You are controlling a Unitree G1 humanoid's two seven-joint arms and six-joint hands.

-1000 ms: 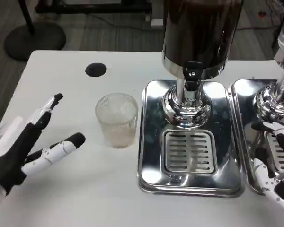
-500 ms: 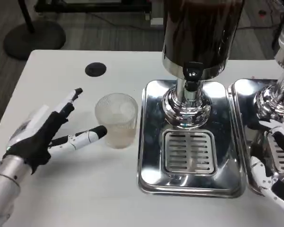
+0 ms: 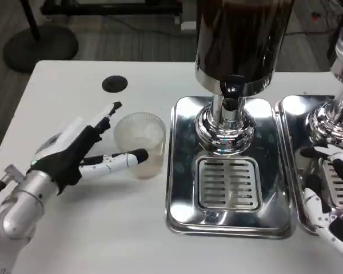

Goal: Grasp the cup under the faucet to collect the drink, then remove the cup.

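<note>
Left hand [image 3: 74, 153] reaches flat, fingers [image 3: 123, 161] spread around cup [image 3: 140, 144].

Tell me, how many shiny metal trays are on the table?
2. One tray sits under the dark drink dispenser, right of the cup. A second tray lies at the right edge, partly cut off.
</note>
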